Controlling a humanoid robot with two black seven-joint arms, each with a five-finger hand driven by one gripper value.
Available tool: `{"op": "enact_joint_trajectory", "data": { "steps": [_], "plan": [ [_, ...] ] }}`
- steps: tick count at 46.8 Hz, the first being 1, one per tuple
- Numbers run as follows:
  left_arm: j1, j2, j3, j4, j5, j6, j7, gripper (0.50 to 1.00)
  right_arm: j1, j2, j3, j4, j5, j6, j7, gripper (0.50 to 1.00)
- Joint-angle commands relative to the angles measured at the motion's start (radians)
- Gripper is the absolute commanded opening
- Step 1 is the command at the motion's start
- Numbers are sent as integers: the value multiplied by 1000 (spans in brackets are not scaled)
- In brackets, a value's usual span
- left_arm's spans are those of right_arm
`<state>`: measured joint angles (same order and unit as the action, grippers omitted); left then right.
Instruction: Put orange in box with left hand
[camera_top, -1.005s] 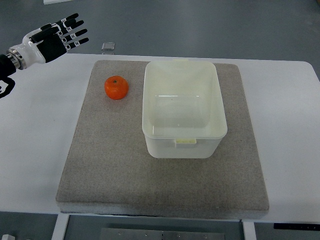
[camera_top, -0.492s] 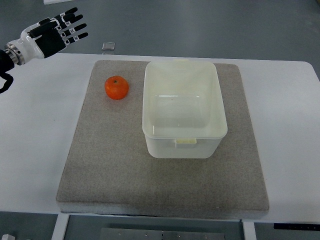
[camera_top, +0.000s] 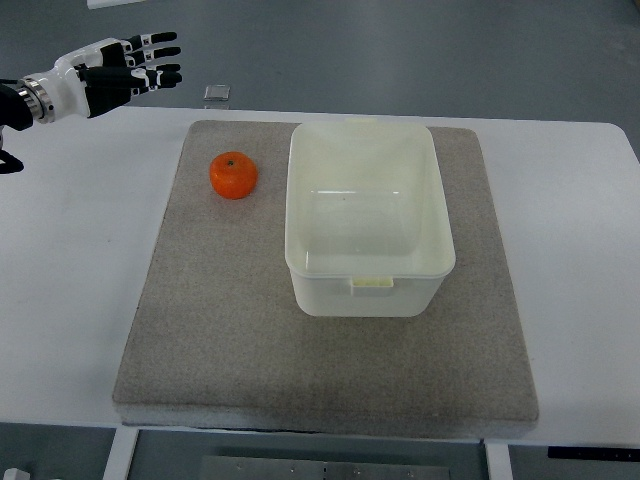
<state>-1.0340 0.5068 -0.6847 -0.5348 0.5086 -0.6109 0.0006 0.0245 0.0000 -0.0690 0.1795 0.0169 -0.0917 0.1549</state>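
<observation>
Hovering past the table's far-left edge, my left hand (camera_top: 115, 72) has its fingers stretched flat, gripping nothing. 1 orange (camera_top: 233, 175) sits well apart, ahead of my fingertips on the mat (camera_top: 220, 320), just beside the box (camera_top: 368, 290).

The box (camera_top: 368, 215) looks like smooth, slightly translucent cream plastic with a faint sheen; the mat (camera_top: 230, 330) beneath is coarse, matt grey felt-like cloth. The orange (camera_top: 233, 175) has dimpled, glossy skin; the table (camera_top: 70, 270) is smooth matt white.
</observation>
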Motion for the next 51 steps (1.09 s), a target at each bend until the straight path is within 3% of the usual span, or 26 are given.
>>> {"op": "enact_joint_trajectory", "data": {
  "steps": [1,16,33,51],
  "plan": [
    [0,15,1,-40,140,0,-33,992,0,0,0,0,2,0,0,932],
    [-1,35,40,-149,545,25,-117,994,0,0,0,0,0,0,0,932],
    [-14,24,217,-266,877,296,-134,994,0,0,0,0,0,0,0,932],
    [-72,-48,363,-255,921,312,-133,994,0,0,0,0,0,1,0,932]
  ]
}}
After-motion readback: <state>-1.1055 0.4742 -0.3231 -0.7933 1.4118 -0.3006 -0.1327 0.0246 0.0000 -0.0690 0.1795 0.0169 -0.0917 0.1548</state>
